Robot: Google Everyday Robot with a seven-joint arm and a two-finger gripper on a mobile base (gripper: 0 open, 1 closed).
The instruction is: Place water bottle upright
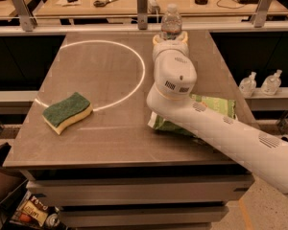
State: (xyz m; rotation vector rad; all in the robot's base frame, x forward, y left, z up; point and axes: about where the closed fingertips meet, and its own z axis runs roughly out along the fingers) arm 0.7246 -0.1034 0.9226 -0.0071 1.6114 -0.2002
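Observation:
The water bottle point(171, 18) is a small clear plastic bottle with a small cap. It stands upright near the far edge of the table point(86, 143), right of the middle. My gripper point(170, 36) is at the bottle's lower part, reaching from the near side. My white wrist and arm point(175, 78) hide the bottle's base. The arm stretches from the lower right across the table.
A green chip bag point(209, 107) lies flat under my arm at the table's right. A green and yellow sponge point(67, 111) lies at the left front. A white circle point(101, 75) is marked on the table. Two white pump bottles point(259, 83) stand on a shelf to the right.

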